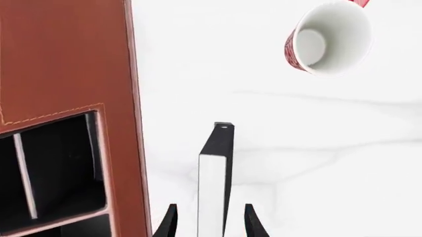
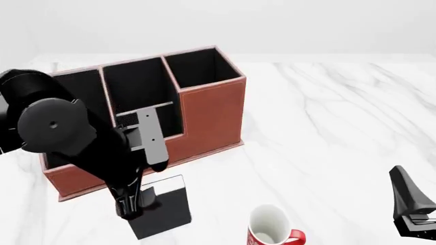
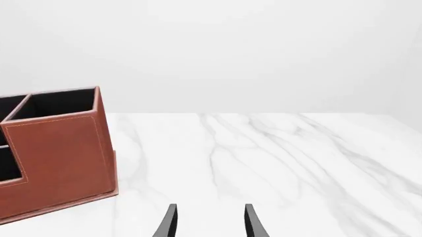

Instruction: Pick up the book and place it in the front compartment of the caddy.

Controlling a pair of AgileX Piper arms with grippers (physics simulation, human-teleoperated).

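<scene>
The black book (image 2: pixel 167 209) stands on edge on the marble table just in front of the reddish-brown caddy (image 2: pixel 211 112). In the left wrist view the book (image 1: pixel 216 168) shows edge-on, with white pages and a black cover. My left gripper (image 1: pixel 209 224) is open, with a finger on either side of the book and a gap on both sides. In the front view the left gripper (image 2: pixel 132 204) points down at the book's left part. The caddy's low front compartment (image 1: pixel 53 163) lies beside it. My right gripper (image 3: pixel 209 224) is open and empty, far to the right (image 2: pixel 409 214).
A red-and-white mug (image 2: pixel 269 229) stands upright on the table right of the book, also in the left wrist view (image 1: pixel 329 39). The left arm's bulk (image 2: pixel 54 127) hides the caddy's left front. The caddy's right end shows in the right wrist view (image 3: pixel 59 158).
</scene>
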